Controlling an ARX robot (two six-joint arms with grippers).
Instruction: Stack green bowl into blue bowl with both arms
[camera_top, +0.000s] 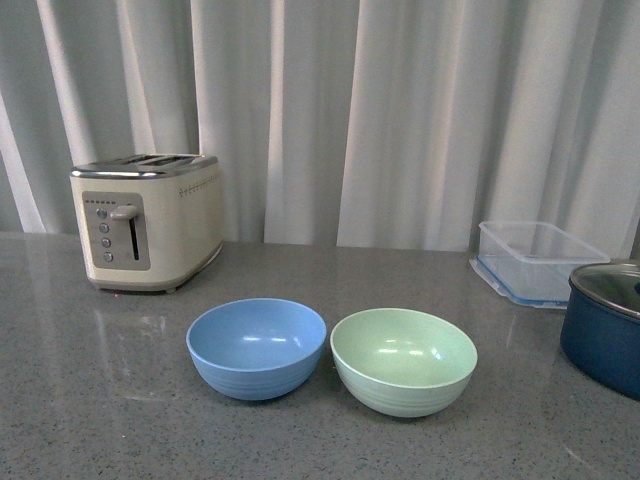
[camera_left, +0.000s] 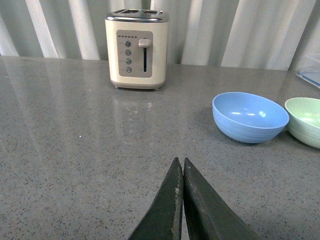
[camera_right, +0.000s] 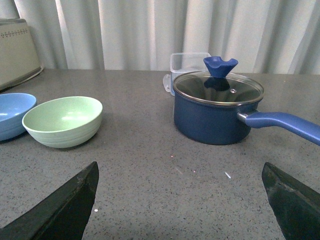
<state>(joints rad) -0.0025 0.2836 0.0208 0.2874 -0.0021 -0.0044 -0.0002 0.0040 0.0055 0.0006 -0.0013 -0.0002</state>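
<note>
The green bowl (camera_top: 404, 360) stands upright and empty on the grey counter, right of the blue bowl (camera_top: 257, 347), almost touching it. Neither arm shows in the front view. In the left wrist view my left gripper (camera_left: 180, 161) is shut and empty, low over bare counter, with the blue bowl (camera_left: 250, 116) and the green bowl (camera_left: 305, 120) some way ahead of it. In the right wrist view my right gripper (camera_right: 180, 167) is wide open and empty over the counter; the green bowl (camera_right: 63, 121) and part of the blue bowl (camera_right: 12, 115) lie ahead of it.
A cream toaster (camera_top: 146, 221) stands behind the bowls at the left. A clear plastic container (camera_top: 538, 261) and a dark navy pot with a glass lid (camera_top: 606, 325) stand at the right; the pot's handle (camera_right: 282, 125) sticks out sideways in the right wrist view. A curtain hangs behind.
</note>
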